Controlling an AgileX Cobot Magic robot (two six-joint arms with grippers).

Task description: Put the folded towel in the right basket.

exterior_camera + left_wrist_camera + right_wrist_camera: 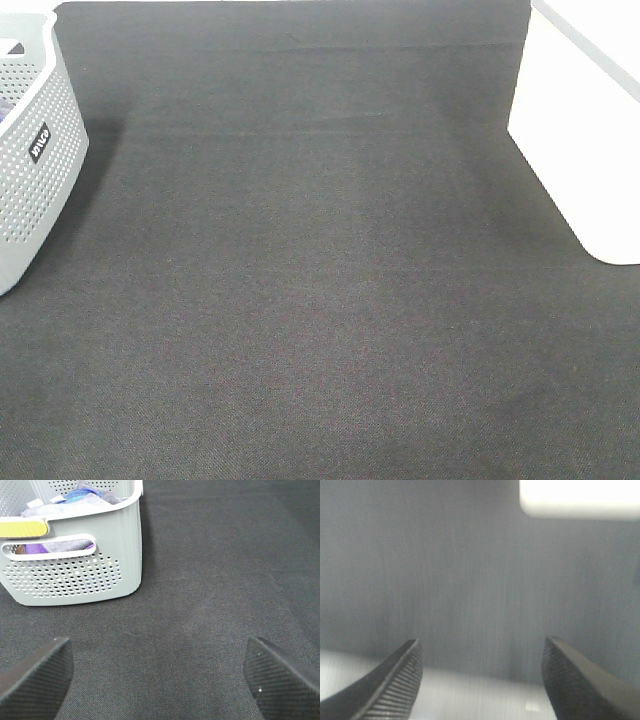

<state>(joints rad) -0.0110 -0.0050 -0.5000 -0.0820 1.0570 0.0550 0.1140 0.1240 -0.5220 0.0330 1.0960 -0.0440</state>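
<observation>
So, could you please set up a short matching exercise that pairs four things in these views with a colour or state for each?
Things:
1. right basket
2. perforated basket
3. table mat
4. left gripper

Colour or state:
A. dark, covering the table
B. open, holding nothing
C. plain bright white
D. grey, with clothes inside

Pairs: 1-C, 2-D, 3-A, 4-B

A staged robot test bench: a dark fabric-covered surface [320, 300] bearing only two laundry baskets, grey [30, 170] and white [580, 140].
</observation>
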